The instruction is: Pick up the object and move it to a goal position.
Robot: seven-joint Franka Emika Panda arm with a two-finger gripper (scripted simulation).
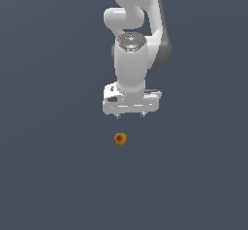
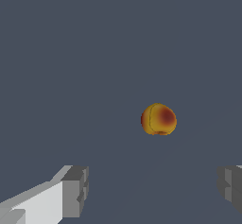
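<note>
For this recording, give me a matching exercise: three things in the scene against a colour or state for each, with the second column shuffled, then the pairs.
Things:
1. small round yellow-orange ball with a reddish-brown patch
2. white robot gripper
3. flat floor surface

Colour or state:
A. plain dark grey-blue
B. open, holding nothing
C. lying free, not between the fingers

Pairs: 1-C, 2-B, 3-A. The wrist view shows the grey fingertips set wide apart with the ball beyond them.
</note>
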